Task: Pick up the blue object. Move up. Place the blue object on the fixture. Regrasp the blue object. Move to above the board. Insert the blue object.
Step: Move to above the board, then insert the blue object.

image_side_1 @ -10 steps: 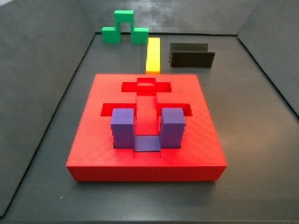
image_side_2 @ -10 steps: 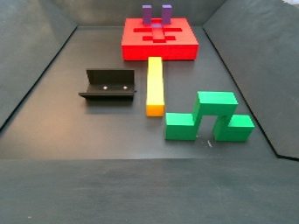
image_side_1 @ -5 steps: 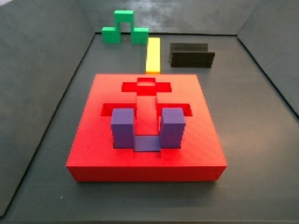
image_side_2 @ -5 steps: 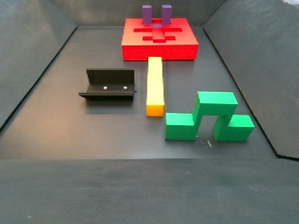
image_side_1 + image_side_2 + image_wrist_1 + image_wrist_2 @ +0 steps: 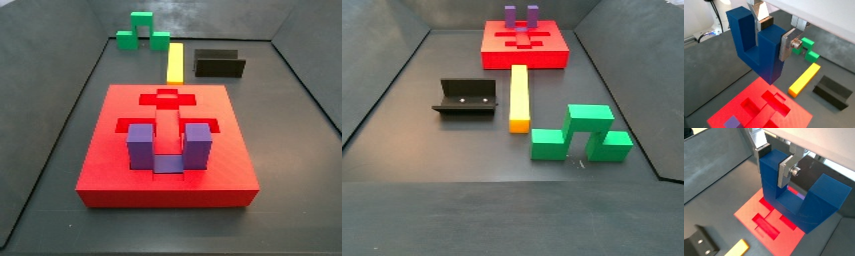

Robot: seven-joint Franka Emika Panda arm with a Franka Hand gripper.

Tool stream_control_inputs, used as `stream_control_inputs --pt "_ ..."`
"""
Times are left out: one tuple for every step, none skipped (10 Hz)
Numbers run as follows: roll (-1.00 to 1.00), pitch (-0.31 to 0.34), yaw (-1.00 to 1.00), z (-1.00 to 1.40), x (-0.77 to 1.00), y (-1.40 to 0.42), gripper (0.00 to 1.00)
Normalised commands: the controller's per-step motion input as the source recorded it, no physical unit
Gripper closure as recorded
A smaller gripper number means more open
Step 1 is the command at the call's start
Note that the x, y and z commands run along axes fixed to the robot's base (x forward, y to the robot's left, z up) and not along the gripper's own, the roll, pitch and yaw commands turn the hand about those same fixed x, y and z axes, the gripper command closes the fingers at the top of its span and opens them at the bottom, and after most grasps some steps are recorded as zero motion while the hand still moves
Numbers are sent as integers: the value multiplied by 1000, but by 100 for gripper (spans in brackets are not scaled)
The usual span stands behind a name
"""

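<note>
In both wrist views my gripper is shut on one prong of the dark blue U-shaped blue object. The block hangs in the air with its prongs up and its bridge down, above the red board. The board's cross-shaped recess shows below it. The black fixture stands on the floor beyond the board. Both side views show the board and the fixture, but neither the gripper nor the blue object.
A lighter purple U-shaped block sits in the board's U-shaped recess. A yellow bar lies between the board and the green blocks. Dark walls enclose the floor.
</note>
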Motion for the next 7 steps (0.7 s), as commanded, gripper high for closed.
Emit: stream_control_inputs --pt "-250 -29 11 -1 -33 7 100" --pt "-41 0 0 -306 91 89 100" --pt "-67 0 0 -669 494 300 100" --pt "-51 0 91 -903 789 443 100" --pt "-64 0 111 -1000 780 446 100" --pt "-51 0 57 -1000 543 374 100" --pt "-7 0 0 -1000 186 206 100"
